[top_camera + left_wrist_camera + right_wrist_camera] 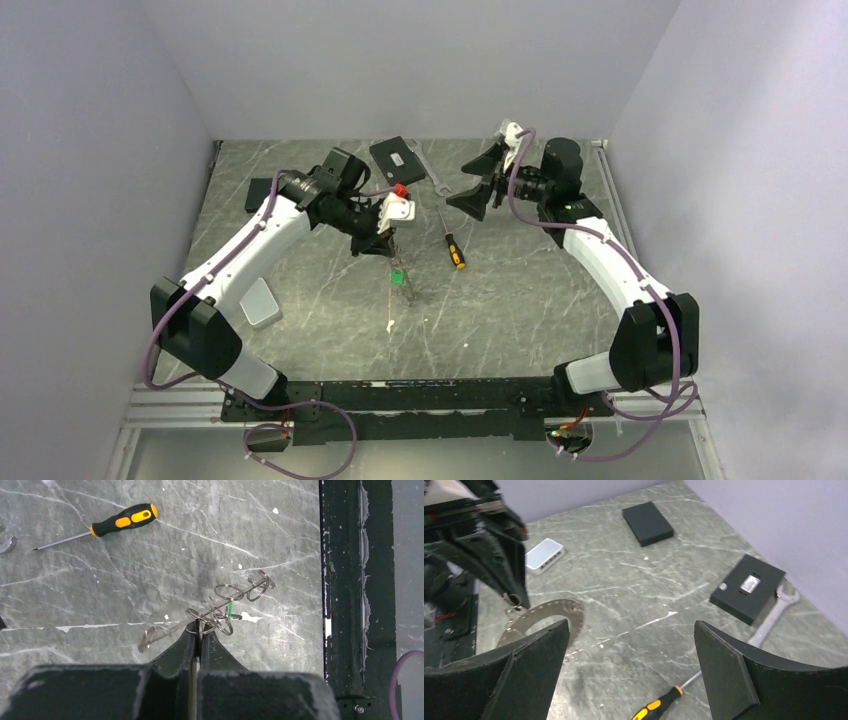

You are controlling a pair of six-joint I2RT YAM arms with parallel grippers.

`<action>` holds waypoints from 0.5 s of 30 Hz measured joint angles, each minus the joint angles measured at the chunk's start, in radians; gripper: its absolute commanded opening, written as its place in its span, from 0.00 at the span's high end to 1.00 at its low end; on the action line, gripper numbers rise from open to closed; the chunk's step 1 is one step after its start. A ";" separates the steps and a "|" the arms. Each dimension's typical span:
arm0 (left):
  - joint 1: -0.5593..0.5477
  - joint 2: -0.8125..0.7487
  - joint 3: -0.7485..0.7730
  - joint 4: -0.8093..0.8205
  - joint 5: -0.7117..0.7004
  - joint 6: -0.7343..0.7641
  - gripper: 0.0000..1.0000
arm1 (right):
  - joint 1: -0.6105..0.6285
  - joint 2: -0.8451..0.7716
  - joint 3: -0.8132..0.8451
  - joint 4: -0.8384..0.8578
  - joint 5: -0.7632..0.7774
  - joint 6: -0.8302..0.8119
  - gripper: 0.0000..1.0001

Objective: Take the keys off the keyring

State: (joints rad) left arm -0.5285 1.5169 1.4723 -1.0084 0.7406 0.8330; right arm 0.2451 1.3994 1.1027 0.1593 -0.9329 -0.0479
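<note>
Left end effector (198,632) pinches the keyring (165,631) upright near the screwdriver (122,520), likely presenting keys (574,615) to the open right end effector (630,630).

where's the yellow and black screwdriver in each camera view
Top external: the screwdriver lies near the middle of the table.
Left wrist: upper left, tip pointing left.
Right wrist: bottom centre, handle running off the bottom edge.
Shared landmark: the silver wrench, just beyond its tip in all three.
</note>
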 measured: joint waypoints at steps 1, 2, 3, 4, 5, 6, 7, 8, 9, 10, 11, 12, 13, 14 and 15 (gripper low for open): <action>0.000 -0.001 0.000 -0.006 0.000 0.007 1.00 | 0.000 -0.001 0.000 0.002 -0.019 -0.005 0.02; 0.000 -0.002 0.000 -0.010 -0.001 0.014 1.00 | 0.003 -0.004 -0.005 0.008 -0.043 -0.010 0.04; 0.000 -0.002 0.000 -0.011 0.000 0.022 1.00 | 0.008 -0.006 -0.011 0.014 -0.062 -0.012 0.05; 0.000 -0.003 0.000 -0.013 -0.001 0.028 1.00 | 0.015 -0.009 -0.017 0.018 -0.079 -0.015 0.09; 0.000 -0.003 0.000 -0.015 -0.002 0.037 1.00 | 0.026 -0.010 -0.023 0.015 -0.096 -0.023 0.11; 0.000 -0.004 0.000 -0.014 -0.004 0.039 1.00 | 0.039 -0.011 -0.025 0.010 -0.101 -0.038 0.13; 0.000 -0.006 0.000 -0.014 -0.006 0.042 1.00 | 0.051 -0.011 -0.027 0.000 -0.102 -0.053 0.14; 0.000 -0.008 0.000 -0.016 -0.008 0.045 1.00 | 0.068 -0.011 -0.027 -0.015 -0.101 -0.073 0.16; 0.000 -0.010 0.000 -0.020 -0.011 0.046 1.00 | 0.085 -0.011 -0.027 -0.032 -0.100 -0.095 0.18; 0.000 -0.011 0.000 -0.028 -0.019 0.048 1.00 | 0.100 -0.012 -0.030 -0.045 -0.099 -0.113 0.19; 0.000 -0.013 0.000 -0.036 -0.028 0.052 1.00 | 0.114 -0.014 -0.035 -0.054 -0.098 -0.130 0.20; 0.000 -0.014 0.000 -0.042 -0.035 0.058 1.00 | 0.128 -0.018 -0.042 -0.062 -0.098 -0.146 0.21; 0.000 -0.017 -0.003 -0.045 -0.041 0.065 1.00 | 0.138 -0.020 -0.048 -0.068 -0.098 -0.158 0.22; 0.000 -0.026 -0.013 -0.042 -0.048 0.072 1.00 | 0.149 -0.023 -0.057 -0.072 -0.098 -0.171 0.23; 0.000 -0.040 -0.029 -0.043 -0.056 0.080 1.00 | 0.158 -0.025 -0.069 -0.074 -0.099 -0.182 0.25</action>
State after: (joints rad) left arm -0.5285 1.4765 1.4437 -1.0515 0.6842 0.9134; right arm 0.4026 1.3743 1.0336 0.0856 -1.0321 -0.2302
